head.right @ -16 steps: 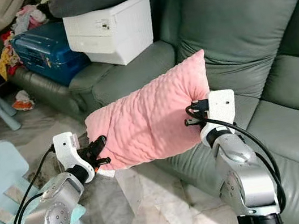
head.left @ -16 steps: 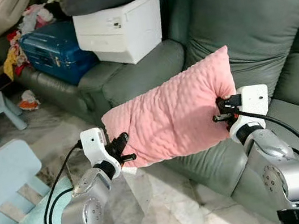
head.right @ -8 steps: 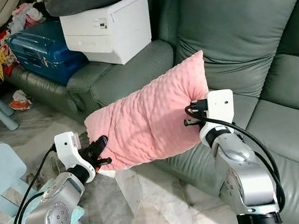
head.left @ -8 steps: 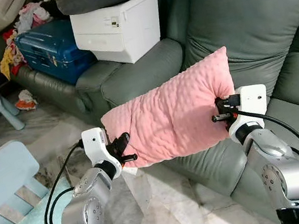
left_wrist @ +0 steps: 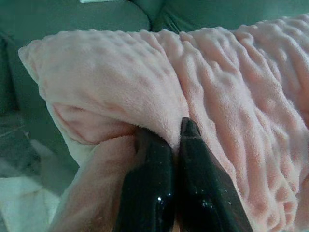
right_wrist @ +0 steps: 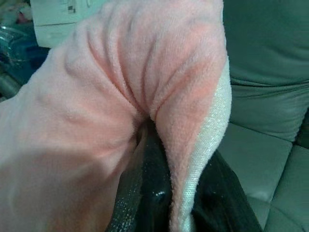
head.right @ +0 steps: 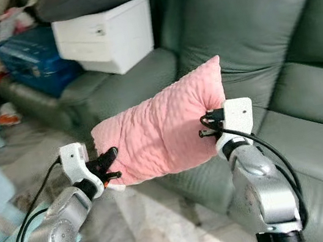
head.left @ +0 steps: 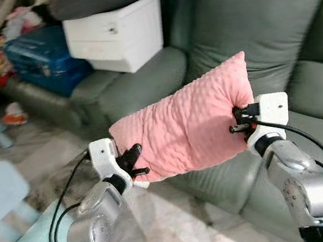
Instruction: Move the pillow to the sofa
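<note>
While both grippers pinch it, left gripper (head.left: 136, 164) at 8 o'clock, right gripper (head.left: 236, 119) at 3, the pink pillow (head.left: 183, 123) hangs w/ fingertips buried in fabric, over the green sofa (head.left: 305, 90); bkgd blurred, white storage box (head.left: 115, 34) at 11.
</note>
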`<state>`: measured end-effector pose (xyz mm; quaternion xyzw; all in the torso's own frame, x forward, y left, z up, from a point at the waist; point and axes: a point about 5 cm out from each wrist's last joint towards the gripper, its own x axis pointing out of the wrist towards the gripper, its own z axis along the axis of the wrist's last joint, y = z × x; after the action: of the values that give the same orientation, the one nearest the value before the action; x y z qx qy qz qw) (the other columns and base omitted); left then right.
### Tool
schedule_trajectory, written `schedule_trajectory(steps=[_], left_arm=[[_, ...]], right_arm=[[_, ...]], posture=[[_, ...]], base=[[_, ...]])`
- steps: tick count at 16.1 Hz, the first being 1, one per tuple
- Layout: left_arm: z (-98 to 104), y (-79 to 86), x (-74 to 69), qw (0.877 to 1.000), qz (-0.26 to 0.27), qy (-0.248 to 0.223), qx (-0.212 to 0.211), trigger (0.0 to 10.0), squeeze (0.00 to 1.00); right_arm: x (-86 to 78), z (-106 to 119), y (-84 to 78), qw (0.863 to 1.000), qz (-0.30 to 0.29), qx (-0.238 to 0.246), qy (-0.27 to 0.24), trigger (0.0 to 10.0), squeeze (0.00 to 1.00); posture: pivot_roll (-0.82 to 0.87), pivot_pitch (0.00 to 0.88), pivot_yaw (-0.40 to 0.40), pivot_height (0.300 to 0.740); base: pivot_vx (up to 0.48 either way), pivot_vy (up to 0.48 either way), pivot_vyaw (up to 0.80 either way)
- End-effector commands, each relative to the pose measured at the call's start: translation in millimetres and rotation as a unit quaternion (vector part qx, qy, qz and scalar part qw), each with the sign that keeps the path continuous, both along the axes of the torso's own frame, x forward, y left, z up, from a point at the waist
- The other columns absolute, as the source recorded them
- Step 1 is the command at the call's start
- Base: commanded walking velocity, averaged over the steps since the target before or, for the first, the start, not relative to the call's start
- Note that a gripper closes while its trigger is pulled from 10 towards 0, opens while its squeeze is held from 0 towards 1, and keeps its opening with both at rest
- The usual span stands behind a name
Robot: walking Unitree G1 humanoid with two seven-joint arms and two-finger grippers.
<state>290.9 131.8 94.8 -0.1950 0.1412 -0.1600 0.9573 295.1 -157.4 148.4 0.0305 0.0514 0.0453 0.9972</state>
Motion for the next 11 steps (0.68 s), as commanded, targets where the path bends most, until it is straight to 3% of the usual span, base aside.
schedule_trajectory(steps=[1,5,11], left_arm=[[10.4,-7.7,2.6,1.0,-0.012,-0.021,-0.007,10.0,0.0],[9.9,-8.3,2.5,1.0,-0.014,-0.021,-0.007,10.0,0.0],[8.8,-6.3,2.8,1.0,-0.001,-0.016,-0.021,10.0,0.0]], right_arm=[[-0.4,3.6,-3.1,1.0,-0.004,-0.002,-0.005,10.0,0.0],[-0.8,3.6,-3.6,1.0,-0.005,-0.004,-0.004,10.0,0.0],[-1.2,3.7,-3.7,1.0,-0.004,-0.006,-0.002,10.0,0.0]], posture=[[-0.2,0.0,0.074,0.74],[-0.2,0.0,0.074,0.74],[-0.21,0.0,0.072,0.74]], base=[[0.0,-0.251,-0.74],[0.0,-0.266,-0.74],[0.0,0.0,-0.74]])
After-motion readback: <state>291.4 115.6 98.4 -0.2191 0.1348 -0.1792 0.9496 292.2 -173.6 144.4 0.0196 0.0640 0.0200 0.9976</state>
